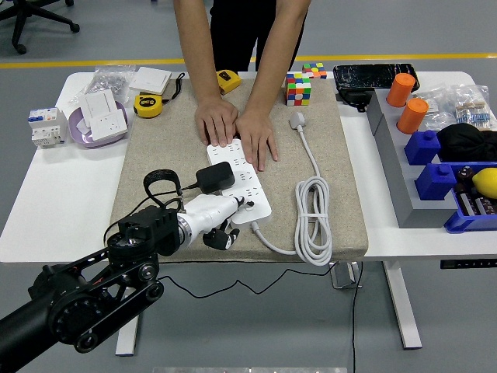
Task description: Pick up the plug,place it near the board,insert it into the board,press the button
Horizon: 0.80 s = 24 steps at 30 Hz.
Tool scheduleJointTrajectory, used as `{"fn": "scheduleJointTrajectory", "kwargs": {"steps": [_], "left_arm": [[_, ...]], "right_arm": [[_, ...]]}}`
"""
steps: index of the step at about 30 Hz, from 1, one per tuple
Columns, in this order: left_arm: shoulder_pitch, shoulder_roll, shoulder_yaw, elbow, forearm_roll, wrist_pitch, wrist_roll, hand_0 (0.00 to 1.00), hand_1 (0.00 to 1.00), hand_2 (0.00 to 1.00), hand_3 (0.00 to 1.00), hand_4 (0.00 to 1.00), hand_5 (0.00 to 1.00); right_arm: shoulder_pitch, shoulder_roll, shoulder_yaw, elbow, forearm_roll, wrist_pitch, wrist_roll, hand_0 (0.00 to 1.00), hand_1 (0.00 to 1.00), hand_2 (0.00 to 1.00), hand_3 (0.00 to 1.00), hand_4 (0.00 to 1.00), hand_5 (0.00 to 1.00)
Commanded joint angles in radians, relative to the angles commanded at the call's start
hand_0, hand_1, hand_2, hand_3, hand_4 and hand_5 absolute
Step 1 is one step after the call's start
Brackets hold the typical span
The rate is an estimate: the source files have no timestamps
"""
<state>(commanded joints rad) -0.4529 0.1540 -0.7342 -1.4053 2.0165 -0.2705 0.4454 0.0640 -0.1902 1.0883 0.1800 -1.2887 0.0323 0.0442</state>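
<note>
White worktop is covered in the middle by a beige mat; clutter is kept to the side and far edges. On the mat a white power strip is pinned at its far end by a person's hands. The black plug is seated on the strip's left side, its black cord looping off to the left.

The left robot hand is seen at the strip's near end with fingers curled, nothing clamped; one fingertip appears to be on or just above the strip's near corner. Actual contact cannot be confirmed. The right arm is not visible.

Judgement: insertion looks done, button press is the step in hand. The switch itself is too small to be made out, so position should be verified before force is applied. Press is best made straight down with a single fingertip, other fingers kept tucked clear of the plug and the strip's white cable. Sideways load should be avoided, since only the far end is held.
</note>
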Motion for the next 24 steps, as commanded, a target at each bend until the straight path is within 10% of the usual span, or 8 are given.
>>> {"fn": "scheduleJointTrajectory", "kwargs": {"steps": [24], "left_arm": [[-0.009, 0.005, -0.010, -0.016, 0.016, -0.013, 0.006, 0.132, 0.037, 0.156, 0.861, 0.447, 0.047]], "right_arm": [[-0.002, 0.000, 0.003, 0.000, -0.002, 0.000, -0.001, 0.945, 0.888, 0.834, 0.837, 0.998, 0.947]]}}
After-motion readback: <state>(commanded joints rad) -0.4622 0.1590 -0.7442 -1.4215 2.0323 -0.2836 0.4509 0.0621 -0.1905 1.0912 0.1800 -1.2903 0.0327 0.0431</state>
